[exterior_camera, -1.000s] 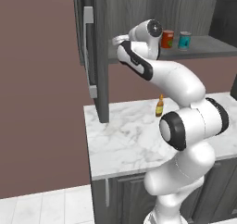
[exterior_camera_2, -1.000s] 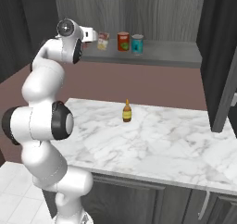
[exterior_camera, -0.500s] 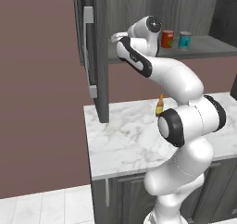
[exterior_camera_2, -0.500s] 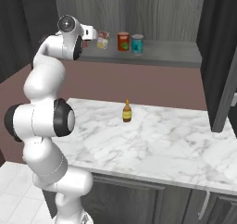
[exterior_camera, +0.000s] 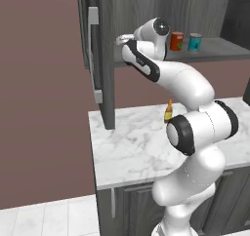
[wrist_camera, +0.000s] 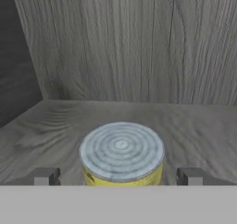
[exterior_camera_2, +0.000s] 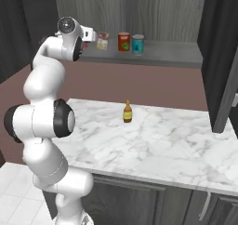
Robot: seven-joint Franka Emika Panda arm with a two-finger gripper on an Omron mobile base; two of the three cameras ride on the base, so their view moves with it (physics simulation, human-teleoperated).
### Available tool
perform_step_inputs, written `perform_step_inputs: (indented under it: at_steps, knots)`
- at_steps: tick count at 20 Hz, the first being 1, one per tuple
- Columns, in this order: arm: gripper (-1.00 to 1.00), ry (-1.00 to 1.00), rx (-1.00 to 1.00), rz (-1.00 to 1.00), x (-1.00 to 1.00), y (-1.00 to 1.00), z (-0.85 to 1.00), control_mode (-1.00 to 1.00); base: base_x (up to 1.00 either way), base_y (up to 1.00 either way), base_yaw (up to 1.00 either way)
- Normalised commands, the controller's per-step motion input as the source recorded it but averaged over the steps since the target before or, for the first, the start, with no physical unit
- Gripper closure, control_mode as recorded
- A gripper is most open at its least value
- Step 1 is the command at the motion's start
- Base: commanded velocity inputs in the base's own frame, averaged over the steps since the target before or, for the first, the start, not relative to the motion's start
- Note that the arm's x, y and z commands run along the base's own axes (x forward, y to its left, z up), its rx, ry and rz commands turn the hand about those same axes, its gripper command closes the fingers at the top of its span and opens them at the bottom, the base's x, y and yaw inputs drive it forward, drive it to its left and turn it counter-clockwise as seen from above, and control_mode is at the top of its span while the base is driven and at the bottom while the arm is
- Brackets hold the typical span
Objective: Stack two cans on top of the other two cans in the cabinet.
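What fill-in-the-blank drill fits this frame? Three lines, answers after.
1. The gripper jaws stand ____ on either side of the short yellow-labelled can with a ringed silver top.
2. The small amber bottle stands on the ____ counter.
3. On the grey cabinet shelf, the plain red-orange can stands ____ the cream-labelled can and the teal-blue can.
Missing words: open; marble; between.

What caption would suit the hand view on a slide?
Open pincer poised over a short can on the cabinet shelf, one finger on each side.
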Motion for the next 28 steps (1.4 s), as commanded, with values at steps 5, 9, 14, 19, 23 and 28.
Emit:
perform_step_inputs:
  at_steps: [5,9,14,19,23,28]
  knots:
    - [1.0,0.0,0.02,0.0,0.14,0.0,-0.03,-1.0,0.0,0.0,0.0]
    - [1.0,0.0,0.01,0.0,0.06,0.0,-0.04,-1.0,0.0,0.0,0.0]
    - [1.0,0.0,0.0,0.0,-0.01,0.0,-0.08,-1.0,0.0,0.0,0.0]
    - [1.0,-0.08,0.0,0.0,-0.21,-0.03,0.02,-1.0,0.0,0.0,0.0]
    - [1.0,-0.17,0.0,0.0,-0.33,0.0,0.11,-1.0,0.0,0.0,0.0]
    - [1.0,-0.07,0.0,-0.05,-0.12,-0.01,0.22,-1.0,0.0,0.0,0.0]
